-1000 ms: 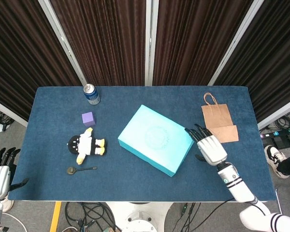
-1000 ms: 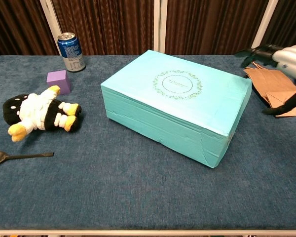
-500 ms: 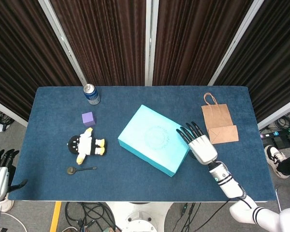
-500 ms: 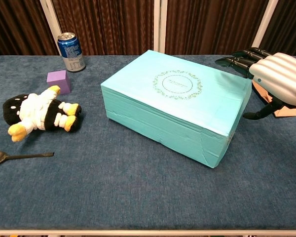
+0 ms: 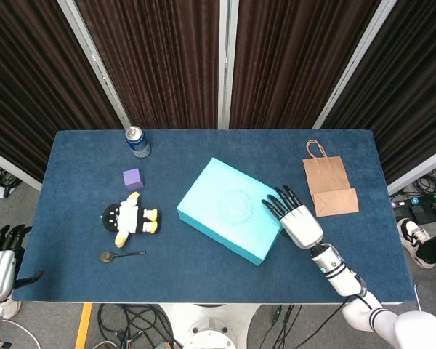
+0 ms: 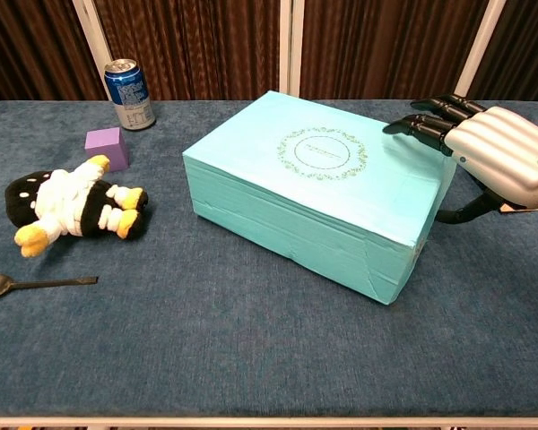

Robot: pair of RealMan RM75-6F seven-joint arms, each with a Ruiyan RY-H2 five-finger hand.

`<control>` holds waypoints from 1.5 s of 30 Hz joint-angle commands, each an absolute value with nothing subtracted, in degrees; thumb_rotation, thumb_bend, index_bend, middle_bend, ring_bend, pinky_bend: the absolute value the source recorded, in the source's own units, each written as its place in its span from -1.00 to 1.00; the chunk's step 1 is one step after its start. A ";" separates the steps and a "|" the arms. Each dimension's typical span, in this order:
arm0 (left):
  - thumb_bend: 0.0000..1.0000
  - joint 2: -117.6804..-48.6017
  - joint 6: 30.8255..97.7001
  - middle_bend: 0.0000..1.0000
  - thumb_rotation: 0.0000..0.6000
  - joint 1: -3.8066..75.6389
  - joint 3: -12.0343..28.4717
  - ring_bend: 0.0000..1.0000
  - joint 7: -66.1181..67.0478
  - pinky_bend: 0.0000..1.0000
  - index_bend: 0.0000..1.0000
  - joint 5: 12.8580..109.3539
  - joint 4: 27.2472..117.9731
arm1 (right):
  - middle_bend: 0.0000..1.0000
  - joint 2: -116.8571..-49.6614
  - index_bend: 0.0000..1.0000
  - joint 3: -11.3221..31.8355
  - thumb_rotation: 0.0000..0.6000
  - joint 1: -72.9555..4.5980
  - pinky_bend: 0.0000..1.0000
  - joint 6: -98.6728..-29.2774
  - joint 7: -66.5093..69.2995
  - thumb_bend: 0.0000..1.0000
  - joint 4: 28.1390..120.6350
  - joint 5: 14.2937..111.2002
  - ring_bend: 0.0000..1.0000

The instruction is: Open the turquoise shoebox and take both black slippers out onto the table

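Note:
The turquoise shoebox (image 5: 231, 209) (image 6: 318, 190) lies closed in the middle of the table, its lid on, with an oval ornament on top. No slippers show. My right hand (image 5: 296, 218) (image 6: 495, 152) is at the box's right end, its fingers spread over the lid's right edge and its thumb down beside the end wall; it holds nothing. Whether the fingertips touch the lid I cannot tell. My left hand (image 5: 0, 258) hangs off the table's left front corner, fingers apart and empty.
A blue soda can (image 5: 137, 141) (image 6: 130, 93), a purple cube (image 5: 133, 179) (image 6: 107, 148), a penguin plush (image 5: 129, 219) (image 6: 68, 204) and a spoon (image 5: 120, 254) (image 6: 31, 283) lie on the left half. A brown paper bag (image 5: 330, 187) lies right of the box.
My right hand moved left from over the paper bag to the box's right end, its fingers now over the lid's edge. The left hand sank slightly lower at the frame's edge.

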State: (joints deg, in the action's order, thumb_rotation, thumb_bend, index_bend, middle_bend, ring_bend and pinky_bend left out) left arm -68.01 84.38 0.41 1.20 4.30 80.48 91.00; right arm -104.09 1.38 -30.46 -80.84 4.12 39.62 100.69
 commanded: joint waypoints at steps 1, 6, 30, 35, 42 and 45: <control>-1.00 -67.83 84.36 -0.79 1.00 0.42 1.23 -0.96 4.45 -0.75 -0.69 80.47 91.22 | -0.45 -105.94 -0.37 0.76 1.00 -31.25 -1.00 -83.24 7.72 -0.58 36.27 101.44 -0.90; -1.00 -67.64 84.32 -0.79 1.00 0.42 1.24 -0.96 4.85 -0.75 -0.69 80.41 91.67 | -0.29 -107.56 -0.08 1.26 1.00 -31.49 -0.96 -84.25 12.74 -0.31 34.48 100.13 -0.72; -1.00 -66.82 82.32 -0.79 1.00 1.35 0.87 -0.96 5.17 -0.75 -0.69 80.53 92.89 | -0.21 -93.91 0.05 15.77 1.00 -29.34 -0.96 -60.30 48.73 -0.32 72.93 72.33 -0.67; -1.00 -66.52 82.05 -0.79 1.00 1.58 0.86 -0.96 5.28 -0.75 -0.69 80.61 93.36 | -0.24 -91.22 -0.01 19.37 1.00 -29.08 -0.96 -53.32 57.81 -0.33 77.34 66.62 -0.68; -1.00 -66.02 81.84 -0.79 1.00 1.99 0.70 -0.96 3.83 -0.75 -0.69 81.70 93.87 | -0.40 -88.58 -0.27 24.55 1.00 -29.45 -0.97 -45.33 65.55 -0.36 79.80 60.34 -0.81; -1.00 -65.88 81.77 -0.79 1.00 2.06 0.71 -0.96 3.90 -0.75 -0.69 81.63 93.91 | -0.59 -88.10 -0.63 26.30 1.00 -30.27 -0.99 -44.03 65.06 -0.46 79.08 58.98 -0.92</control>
State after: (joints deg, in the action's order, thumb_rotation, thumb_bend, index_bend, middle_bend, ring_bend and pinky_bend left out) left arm -65.89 81.77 2.05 0.71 3.89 81.63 93.90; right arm -88.78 25.09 -29.71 -45.15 64.87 79.13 60.21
